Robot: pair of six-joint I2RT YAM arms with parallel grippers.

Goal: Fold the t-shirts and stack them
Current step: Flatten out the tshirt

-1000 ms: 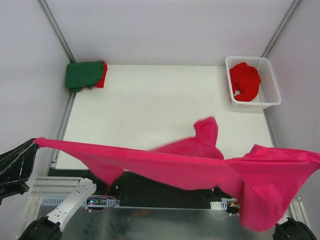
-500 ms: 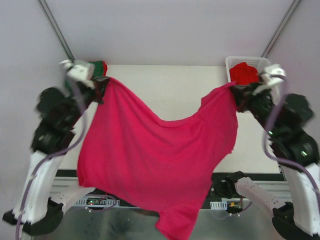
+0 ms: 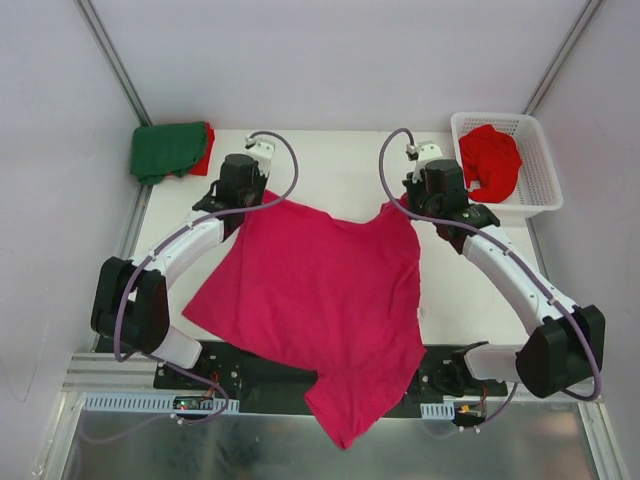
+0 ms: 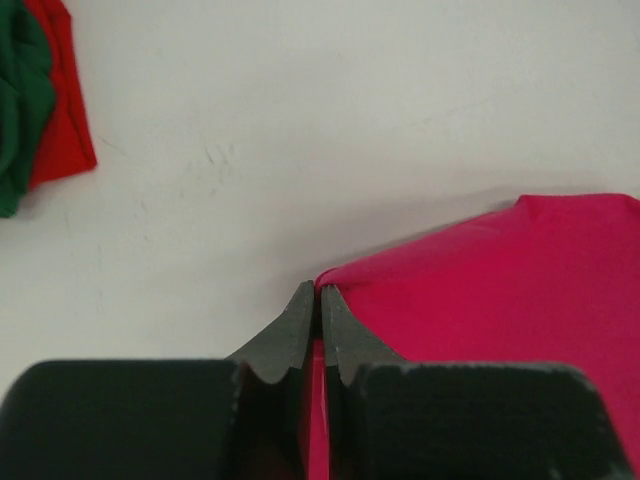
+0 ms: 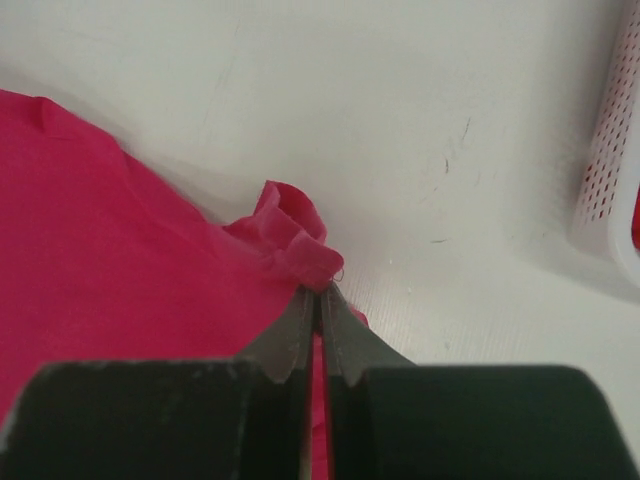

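Across the white table (image 3: 330, 160), near its centre: the magenta-pink t-shirt (image 3: 320, 290) is held up spread out by both grippers, the widest item in view. Its near end runs off the table's near edge and drapes over the black base plate (image 3: 260, 372) between the arm mounts. The far edge dips in a shallow curve between its two far corners.

Left arm (image 3: 180, 250) reaches from the near left to the shirt's far-left corner. Right arm (image 3: 510, 270) reaches from the near right to the far-right corner.

Far right corner of the table: white lattice basket (image 3: 545, 195), with a crumpled red t-shirt (image 3: 490, 162) inside.

Far left corner: dark green t-shirt (image 3: 165, 150), folded, resting on a folded red t-shirt (image 3: 206, 150). Only the red shirt's right edge shows.

Left gripper (image 4: 320, 300): jaws closed on the magenta shirt's far-left corner, with cloth visible running between the fingers, well above the table.

Right gripper (image 5: 320, 295): jaws closed on the far-right corner, with a small bunched fold of cloth just ahead of the fingertips. The basket wall sits near, to its right.
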